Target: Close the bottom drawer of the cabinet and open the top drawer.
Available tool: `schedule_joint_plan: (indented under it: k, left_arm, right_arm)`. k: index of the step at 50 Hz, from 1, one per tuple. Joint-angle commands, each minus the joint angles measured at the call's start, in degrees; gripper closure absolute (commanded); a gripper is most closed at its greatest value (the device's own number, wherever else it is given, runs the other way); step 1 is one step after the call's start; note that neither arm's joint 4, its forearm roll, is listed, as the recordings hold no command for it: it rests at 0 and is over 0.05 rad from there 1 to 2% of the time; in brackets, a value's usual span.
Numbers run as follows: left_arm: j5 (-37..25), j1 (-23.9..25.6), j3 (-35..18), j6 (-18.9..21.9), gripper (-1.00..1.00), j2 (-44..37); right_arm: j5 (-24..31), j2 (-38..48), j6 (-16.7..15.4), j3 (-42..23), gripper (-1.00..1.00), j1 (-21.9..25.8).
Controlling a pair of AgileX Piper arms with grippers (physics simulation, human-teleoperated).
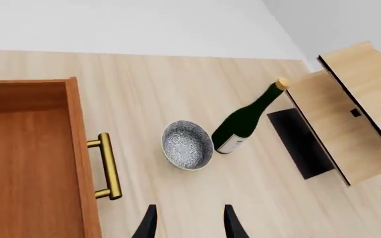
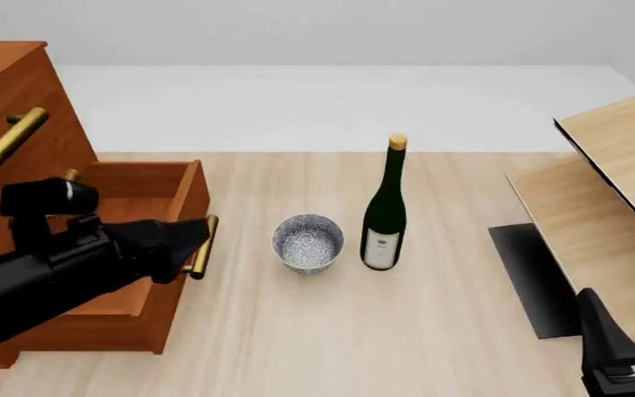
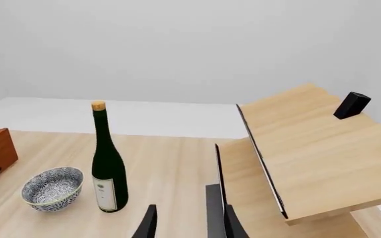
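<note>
Cabinet stands at the left edge of the table, reddish-brown wood, brass bar handles. Bottom drawer is pulled well out toward the middle of the table; its open box shows bare wood inside in the left wrist view. Its brass handle faces the bowl. Top drawer sits flush in the carcass; only the handle at the upper left of the front view is visible.

Left gripper: fingers parted, nothing between them. In the front view the left arm lies across the open drawer, its tip just beside the drawer's front panel and handle; whether it touches the handle cannot be told.

Right gripper: low at the right near corner of the table, fingers apart, holding nothing, close to the dark base of the boards.

Other items: blue-and-white patterned bowl near the middle of the table, just right of the drawer handle but apart from it. Dark green wine bottle, upright, cork-coloured top, pale label, just beside the bowl on its right. Pale slanted wooden boards on a black base at the right side.
</note>
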State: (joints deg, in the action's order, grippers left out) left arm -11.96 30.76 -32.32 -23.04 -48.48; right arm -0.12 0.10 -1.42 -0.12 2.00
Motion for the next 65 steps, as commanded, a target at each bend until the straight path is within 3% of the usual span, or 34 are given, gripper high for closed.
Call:
schedule_joint_plan:
  k: [1,10,24,33,59,65]
  left_arm:
    - [0.64,1.16,2.45,-2.59,-1.00,-1.41]
    - [4.59,3.38,6.61,-5.78,-1.00,-4.16]
    - [5.55,1.23,8.66,-5.16,-1.00,-4.73]
    - [12.21,-0.72,13.19,-5.40,-1.00,-9.72]
    - [18.92,-0.77,18.30,-10.54,-1.00,-13.44]
    - [18.10,-5.41,19.52,-8.46,-1.00,-13.47]
  right_arm:
    - [0.07,-0.07,0.02,0.05,-1.00,0.16]
    - [0.14,-0.07,-0.23,0.07,-1.00,0.54]
    - [0.20,-0.05,-0.16,0.03,-1.00,0.73]
    - [0.17,-0.01,-0.13,-0.01,-1.00,0.60]
    - [0.22,-0.05,-0.06,-0.03,-1.00,0.69]
    - [0.24,-0.04,-0.16,-0.02,-1.00,0.76]
